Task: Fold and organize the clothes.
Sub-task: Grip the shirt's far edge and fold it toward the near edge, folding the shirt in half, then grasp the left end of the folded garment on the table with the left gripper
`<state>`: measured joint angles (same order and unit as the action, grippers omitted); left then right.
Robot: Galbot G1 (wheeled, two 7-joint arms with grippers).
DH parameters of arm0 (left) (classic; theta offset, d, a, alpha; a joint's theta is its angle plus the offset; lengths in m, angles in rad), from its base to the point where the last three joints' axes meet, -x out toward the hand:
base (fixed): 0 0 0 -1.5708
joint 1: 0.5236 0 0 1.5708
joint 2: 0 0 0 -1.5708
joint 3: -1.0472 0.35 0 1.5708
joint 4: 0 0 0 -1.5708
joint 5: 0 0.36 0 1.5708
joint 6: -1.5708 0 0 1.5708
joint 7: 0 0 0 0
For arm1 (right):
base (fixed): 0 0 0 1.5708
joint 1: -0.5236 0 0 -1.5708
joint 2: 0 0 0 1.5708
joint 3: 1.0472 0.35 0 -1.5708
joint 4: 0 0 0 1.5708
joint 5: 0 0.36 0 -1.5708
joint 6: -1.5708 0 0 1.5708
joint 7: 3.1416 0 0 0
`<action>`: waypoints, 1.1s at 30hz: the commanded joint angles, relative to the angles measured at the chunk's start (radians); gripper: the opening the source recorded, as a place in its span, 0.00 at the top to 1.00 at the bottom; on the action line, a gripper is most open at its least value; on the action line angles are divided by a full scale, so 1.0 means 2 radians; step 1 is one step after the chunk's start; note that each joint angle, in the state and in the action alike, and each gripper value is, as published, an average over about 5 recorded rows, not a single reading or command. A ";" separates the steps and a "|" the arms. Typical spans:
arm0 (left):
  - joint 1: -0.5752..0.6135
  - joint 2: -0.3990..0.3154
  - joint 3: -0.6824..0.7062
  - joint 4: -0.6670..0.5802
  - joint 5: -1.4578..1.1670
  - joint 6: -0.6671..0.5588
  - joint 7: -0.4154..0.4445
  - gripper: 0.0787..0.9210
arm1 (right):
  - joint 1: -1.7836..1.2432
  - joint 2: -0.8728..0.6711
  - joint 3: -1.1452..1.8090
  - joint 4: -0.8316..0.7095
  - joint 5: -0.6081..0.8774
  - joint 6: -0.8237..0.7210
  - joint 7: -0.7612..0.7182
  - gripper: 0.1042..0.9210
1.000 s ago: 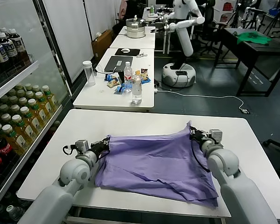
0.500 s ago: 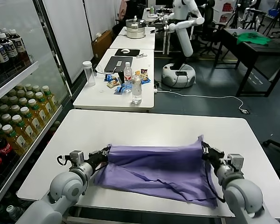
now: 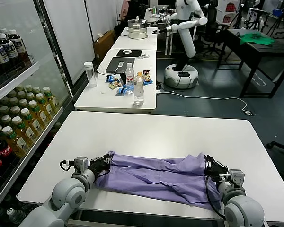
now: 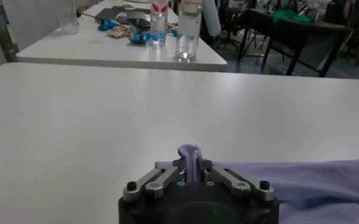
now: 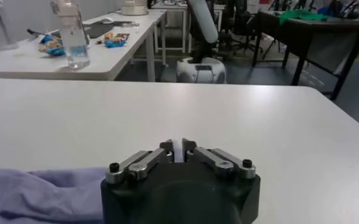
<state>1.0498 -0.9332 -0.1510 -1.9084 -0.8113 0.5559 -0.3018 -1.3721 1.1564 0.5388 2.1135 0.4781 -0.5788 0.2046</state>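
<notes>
A lavender T-shirt [image 3: 154,176] lies as a long crumpled band across the near part of the white table [image 3: 156,130]. My left gripper [image 3: 105,158] is opening at the shirt's left end; a fold of purple cloth [image 4: 190,159] shows between its fingers in the left wrist view. My right gripper [image 3: 209,164] is opening at the shirt's right end; a thin pale strip of cloth [image 5: 177,148] sits in its jaws, and the shirt [image 5: 39,192] trails away beside it. Both grippers are low, close to the table's near edge.
The far half of the table is bare white surface. Behind it stands another table [image 3: 118,92] with bottles [image 3: 138,90] and snacks. A drinks shelf [image 3: 19,123] lines the left side. A second robot [image 3: 182,42] and a dark table with green cloth [image 3: 257,38] stand farther back.
Both grippers have pulled the shirt's far edge toward the near edge of the table. The shirt has gone from a wide spread sheet to a narrow folded band.
</notes>
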 commanded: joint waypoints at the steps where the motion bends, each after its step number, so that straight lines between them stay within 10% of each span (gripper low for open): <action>1: 0.053 -0.014 -0.004 -0.047 0.127 -0.043 -0.025 0.70 | -0.038 0.010 0.012 0.027 -0.028 0.000 -0.002 0.63; 18: 0.074 -0.108 0.018 0.033 0.232 -0.071 -0.071 0.15 | -0.079 0.014 0.035 0.053 -0.034 0.006 -0.006 0.13; 33: 0.084 -0.106 0.003 0.039 0.178 -0.072 -0.054 0.59 | -0.074 0.003 0.039 0.055 -0.019 0.007 -0.005 0.12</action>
<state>1.2039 -1.1280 -0.1302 -1.8611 -0.4071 0.4210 -0.4145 -1.5125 1.1635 0.6144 2.2191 0.4360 -0.5647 0.1942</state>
